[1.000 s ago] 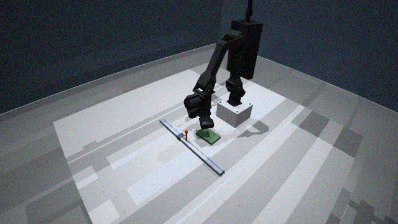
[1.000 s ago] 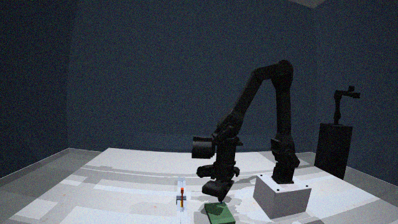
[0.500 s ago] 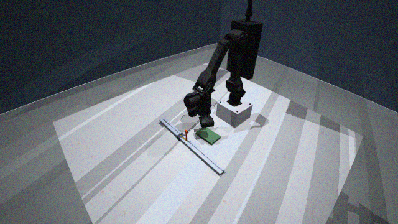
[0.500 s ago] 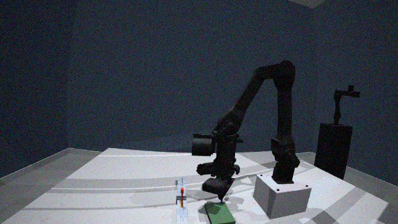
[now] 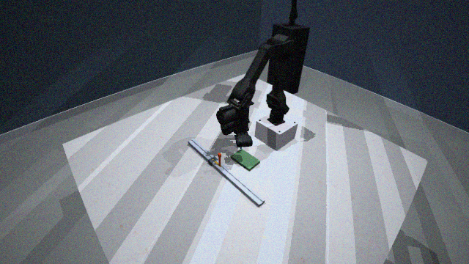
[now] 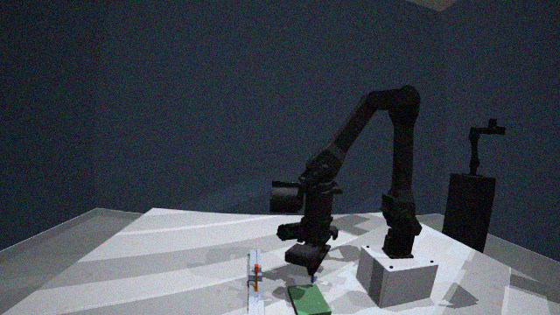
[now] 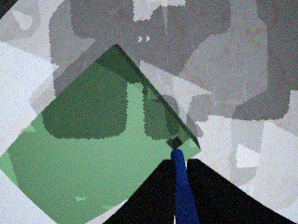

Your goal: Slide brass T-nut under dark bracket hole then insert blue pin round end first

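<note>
We're clenching the blue pin (image 5: 241,148) (image 6: 312,278) (image 7: 185,187) in the gripper (image 5: 242,147) (image 6: 311,275) (image 7: 180,169), its free end pointing down above the green tray (image 5: 246,160) (image 6: 309,299) (image 7: 95,165), our landmark, nr one corner w/ a dark hole (image 7: 175,143). Pin's looking light, stiff & prob. a bit slippery, being thin and round; we're best gripping it by the upper shank, keeping the lower end free for the bracket.

Beside the tray, the aluminum rail (image 5: 239,182) (image 6: 255,302) is lying w/ the orange handle (image 5: 220,160) (image 6: 256,273) standing up at it, close to the dark bracket (image 5: 211,160) (image 6: 255,277). Can't tell if the nut's under the bracket hole. Across the tray from the rail, the arm's pale base block (image 5: 276,136) (image 6: 407,286) is sitting. We're prob. lifting clear next, then carrying railward; knocking the handle is risking the nut's alignment.
</note>
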